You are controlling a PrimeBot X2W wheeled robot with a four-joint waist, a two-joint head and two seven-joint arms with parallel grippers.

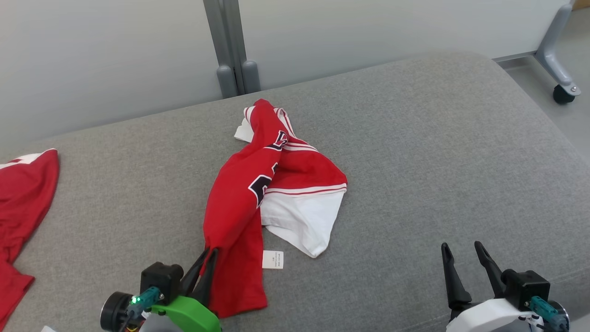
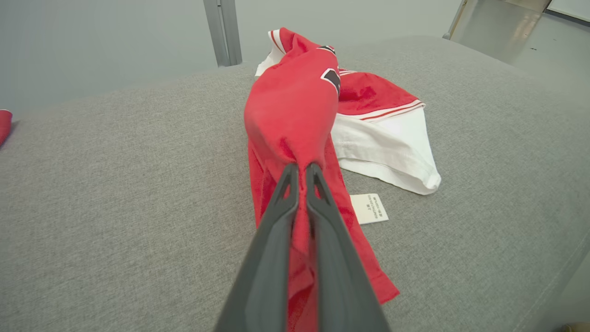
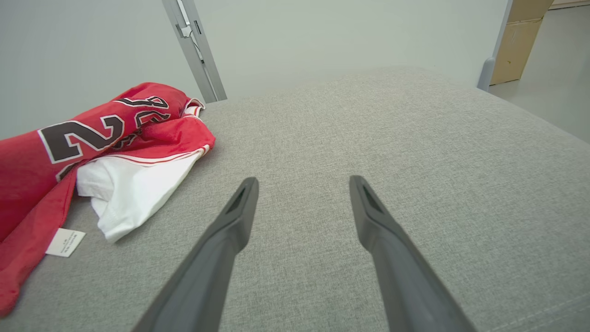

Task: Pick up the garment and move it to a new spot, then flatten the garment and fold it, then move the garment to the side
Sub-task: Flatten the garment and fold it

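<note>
Red garment point(image 1: 239, 198) is clamped between the fingers of the left gripper point(image 1: 209, 252) for lifting; the right gripper point(image 1: 461, 246) stands spread, fingers empty.

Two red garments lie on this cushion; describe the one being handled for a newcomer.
On the grey cushion, look centrally, before the grey post. The crumpled red jersey there shows white fabric and dark numbers; the left gripper is shut on it, unlike the red cloth at the left edge.

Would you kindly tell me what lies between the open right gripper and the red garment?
Bare grey cushion, nothing else: the head view shows it between the right gripper and the garment.
</note>
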